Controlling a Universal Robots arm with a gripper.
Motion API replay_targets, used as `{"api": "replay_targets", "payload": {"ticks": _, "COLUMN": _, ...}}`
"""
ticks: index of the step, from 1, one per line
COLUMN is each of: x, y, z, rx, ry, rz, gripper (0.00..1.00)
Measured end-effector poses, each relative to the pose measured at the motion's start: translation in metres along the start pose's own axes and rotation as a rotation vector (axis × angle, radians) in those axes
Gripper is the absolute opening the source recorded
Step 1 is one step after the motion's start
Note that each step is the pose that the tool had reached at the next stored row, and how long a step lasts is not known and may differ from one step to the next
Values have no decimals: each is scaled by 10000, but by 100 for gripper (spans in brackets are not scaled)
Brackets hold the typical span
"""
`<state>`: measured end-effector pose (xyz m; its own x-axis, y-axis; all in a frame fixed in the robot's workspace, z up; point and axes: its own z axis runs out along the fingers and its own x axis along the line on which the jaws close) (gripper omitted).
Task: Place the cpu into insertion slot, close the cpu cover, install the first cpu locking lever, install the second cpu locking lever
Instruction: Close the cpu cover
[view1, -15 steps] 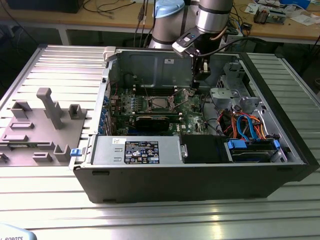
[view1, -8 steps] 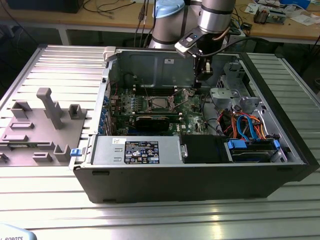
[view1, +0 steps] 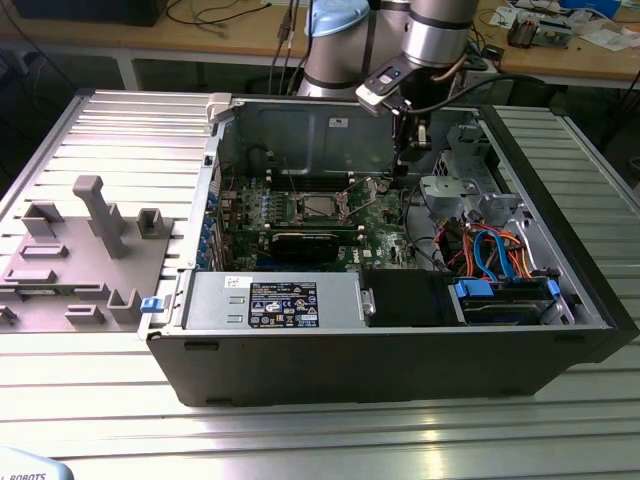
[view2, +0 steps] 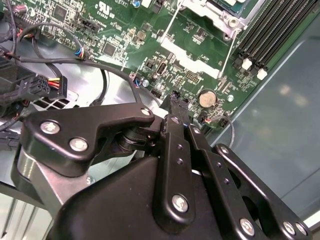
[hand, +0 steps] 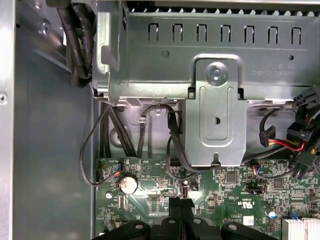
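Claw (view2: 177, 100) pinched shut, nothing seen between its tips. It hangs over the green board (view2: 125, 30) beside the insertion slot (view1: 299, 208) — cpu (view1: 318, 207) apparently seated inside. Risk: the tips snag the black cable (view2: 100, 67) or scrape components.

1 arm reaching down, tool (view2: 176, 101) fingers pinched tog.

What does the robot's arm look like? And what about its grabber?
The arm is built from thick, round, shiny silver tubes. It has a pale blue cap on one joint and a black cable looping off near the wrist. The gripper is all matt black, with flat jointed bars that narrow into slim fingers, dotted with round silver screws.
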<state>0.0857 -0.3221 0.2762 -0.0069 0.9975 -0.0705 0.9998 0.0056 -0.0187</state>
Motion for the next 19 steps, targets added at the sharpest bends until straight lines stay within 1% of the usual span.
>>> {"api": "replay_targets", "payload": {"ticks": 11, "x": -1, "y": 130, "z": -1, "rx": 0, "ry": 0, "rz": 0, "gripper": 11}}
{"api": "replay_targets", "payload": {"ticks": 15, "x": -1, "y": 164, "z": 0, "rx": 0, "ry": 1, "rz": 0, "gripper": 11}}
{"api": "replay_targets", "payload": {"ticks": 17, "x": -1, "y": 193, "z": 1, "rx": 0, "ry": 0, "rz": 0, "gripper": 11}}
{"api": "replay_targets", "payload": {"ticks": 18, "x": -1, "y": 178, "z": 5, "rx": -1, "ry": 0, "rz": 2, "gripper": 11}}
{"api": "replay_targets", "payload": {"ticks": 19, "x": 1, "y": 118, "z": 7, "rx": 1, "ry": 0, "rz": 1, "gripper": 11}}
